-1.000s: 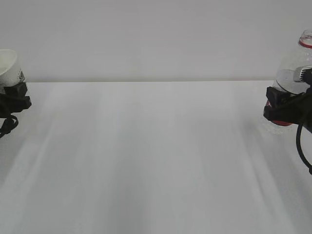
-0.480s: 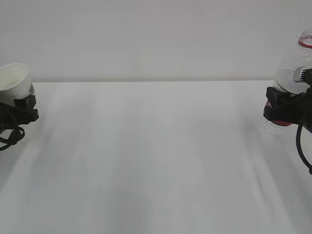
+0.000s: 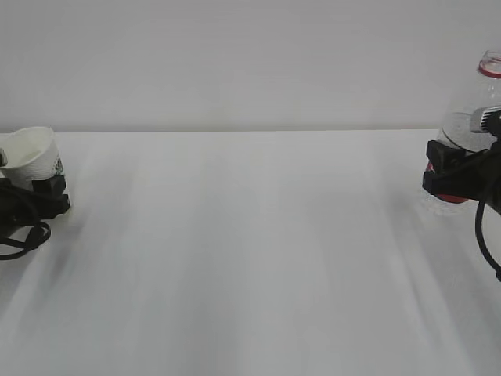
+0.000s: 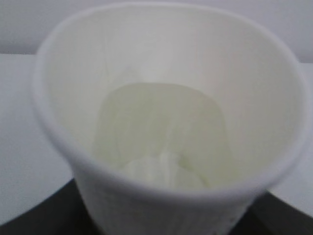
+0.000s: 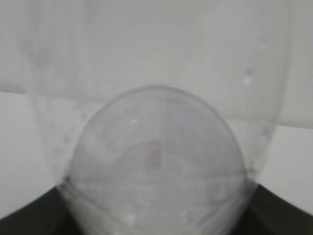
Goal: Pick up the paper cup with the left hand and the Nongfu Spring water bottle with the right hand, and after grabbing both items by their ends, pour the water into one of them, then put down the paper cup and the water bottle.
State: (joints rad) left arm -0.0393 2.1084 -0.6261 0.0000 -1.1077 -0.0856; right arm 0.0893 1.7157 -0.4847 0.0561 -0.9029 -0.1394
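Change since earlier frames: the paper cup [image 3: 34,157] and the left hand [image 3: 35,197] have come down and shifted slightly inward at the left edge of the exterior view; the cup now sits lower against the table [image 3: 250,258], with its mouth tilted.
Unchanged: the Nongfu Spring water bottle [image 3: 470,133] and the right hand [image 3: 458,176] hold the same place at the right edge as in both earlier frames.
Task meaning: judged from the descent, the left side is in the put-down step; whether the cup base touches the table cannot be told. The bottle has not yet been lowered.
Left hand state: clamped on the lower part of the paper cup; black gripper parts flank its base in the left wrist view.
Right hand state: clamped on the lower body of the bottle, near the red label.
Cup contents: the left wrist view shows a pale, faintly yellowish pool in the cup bottom [image 4: 164,142], apparently the water.
Cup material: thin white matte paper, tapered wall, rolled rim [image 4: 166,188], dotted print outside.
Bottle material: clear ribbed plastic with droplets inside; red neck ring [image 3: 491,69] at the top, no cap visible; upright, slightly leaning.
Bottle shape, right wrist view: rounded transparent dome [image 5: 156,161], blurred.
Table surface: smooth, white, faintly streaked.
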